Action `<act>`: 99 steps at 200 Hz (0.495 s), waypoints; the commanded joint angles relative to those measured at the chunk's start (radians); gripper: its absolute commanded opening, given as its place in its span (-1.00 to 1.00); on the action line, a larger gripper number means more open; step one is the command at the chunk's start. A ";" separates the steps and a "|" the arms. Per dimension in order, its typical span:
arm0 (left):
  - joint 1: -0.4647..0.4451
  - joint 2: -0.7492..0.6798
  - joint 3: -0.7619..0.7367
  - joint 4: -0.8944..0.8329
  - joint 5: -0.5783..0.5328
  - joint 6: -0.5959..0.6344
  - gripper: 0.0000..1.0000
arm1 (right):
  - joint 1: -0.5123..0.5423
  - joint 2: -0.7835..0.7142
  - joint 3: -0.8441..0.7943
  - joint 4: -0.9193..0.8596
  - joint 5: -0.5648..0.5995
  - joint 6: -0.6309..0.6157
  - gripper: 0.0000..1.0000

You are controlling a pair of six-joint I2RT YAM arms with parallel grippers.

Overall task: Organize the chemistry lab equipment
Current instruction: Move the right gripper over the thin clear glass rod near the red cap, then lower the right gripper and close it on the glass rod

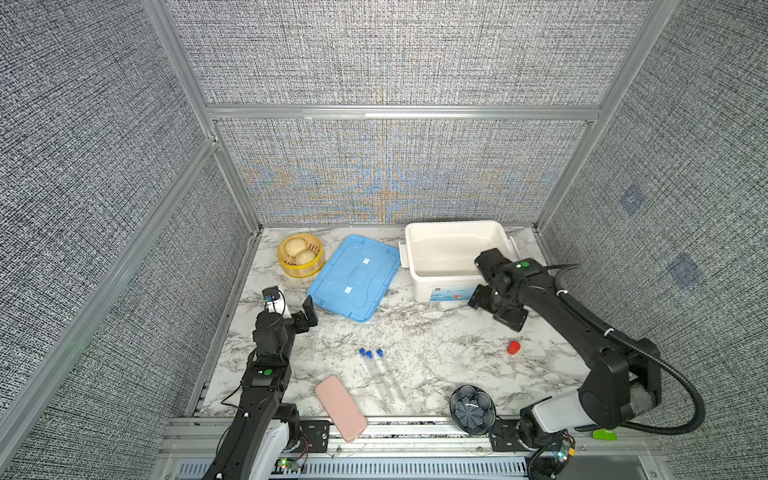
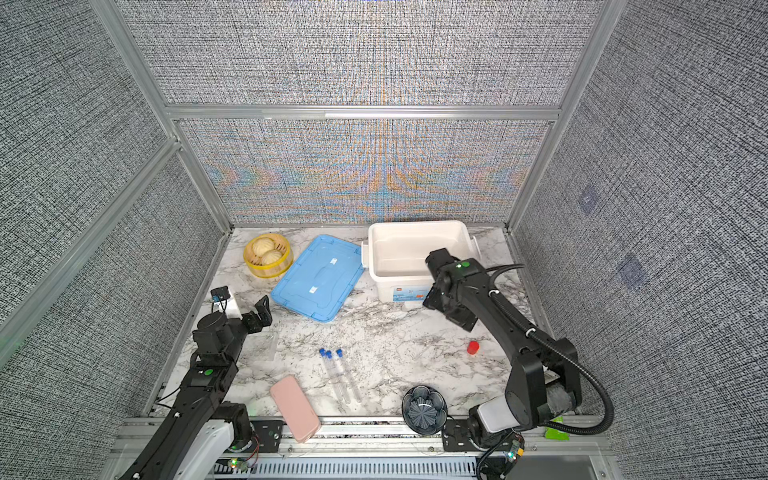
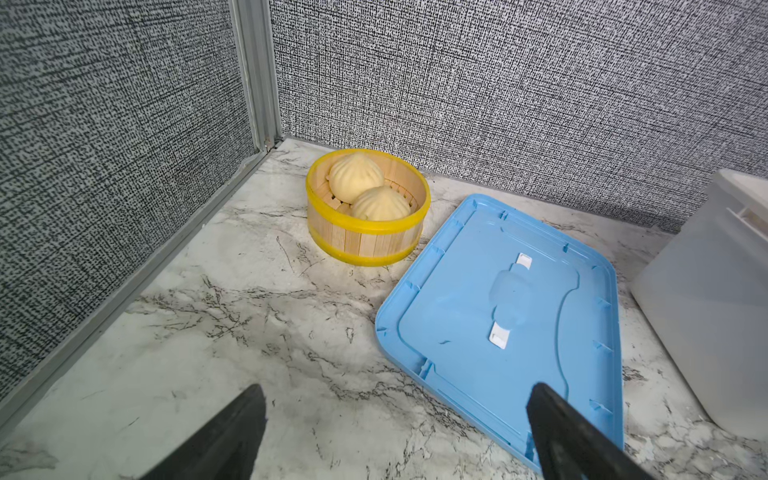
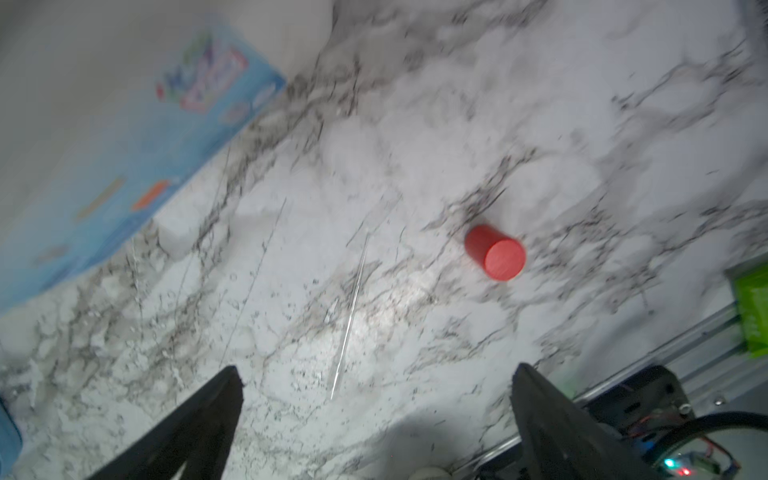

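1. Tubes (image 1: 375, 371) lie mid-table, their clear bodies faint against the marble (image 1: 436, 332), blue caps toward the back wall, long axes front-to-back.
2. Rack (image 1: 309, 345): I barely make it out, beside the left gripper (image 3: 395, 390).
3. The left gripper and right gripper (image 4: 377, 370) are both spread, empty.

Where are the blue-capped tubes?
In both top views the blue-capped tubes lie side by side, front centre of the table, between the pink case and the dark ridged bowl.

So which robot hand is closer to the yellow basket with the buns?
Left. The left gripper is open just in front of the yellow basket, on the same side. The right gripper is far across, in front of the white bin.
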 commanded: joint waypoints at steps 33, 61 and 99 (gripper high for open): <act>-0.001 -0.015 0.001 0.003 -0.002 0.000 0.97 | 0.149 0.064 -0.108 0.101 -0.070 0.194 0.59; 0.000 -0.014 0.001 0.003 -0.003 0.001 0.97 | 0.165 0.094 -0.176 0.212 -0.106 0.208 0.46; -0.001 -0.004 0.005 0.007 0.009 0.003 0.97 | 0.164 0.111 -0.332 0.362 -0.225 0.288 0.41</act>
